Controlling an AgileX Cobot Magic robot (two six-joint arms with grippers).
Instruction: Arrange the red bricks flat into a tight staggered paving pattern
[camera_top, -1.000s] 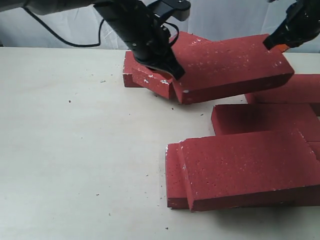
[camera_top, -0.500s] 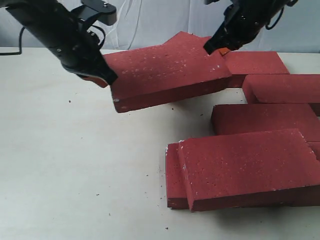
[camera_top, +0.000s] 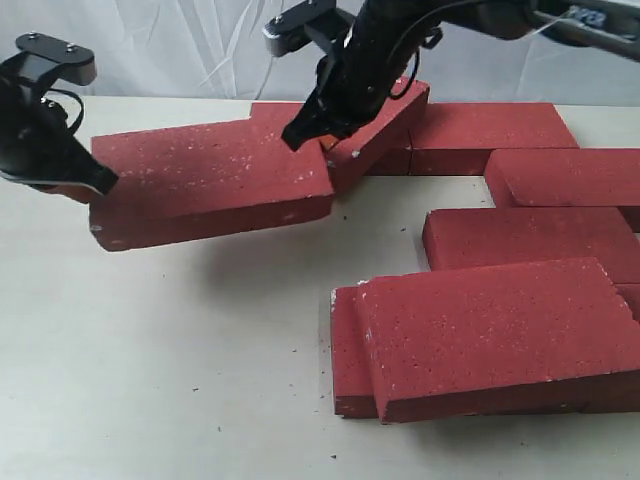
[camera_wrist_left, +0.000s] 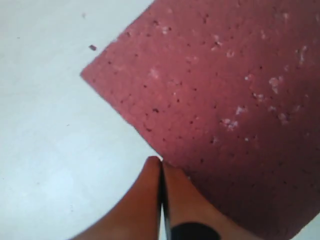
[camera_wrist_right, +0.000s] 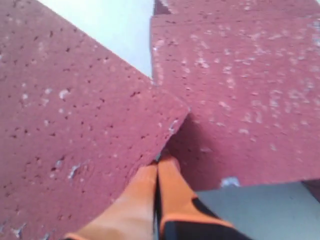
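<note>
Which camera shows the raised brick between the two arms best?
Exterior view: the flat, dark red, rough-surfaced brick shows end to end, tilted. Each wrist view shows only one corner of it, close up.

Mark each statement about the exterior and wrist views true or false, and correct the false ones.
1. The left gripper and the right gripper are at opposite ends of one red brick. True.
2. Both grippers are spread wide open. False: in each wrist view the orange fingers are pressed together at the brick's edge.
3. The table is dark green. False: it is pale off-white.
4. Nearest the exterior camera, a top brick lies partly over a lower brick. True.
</note>
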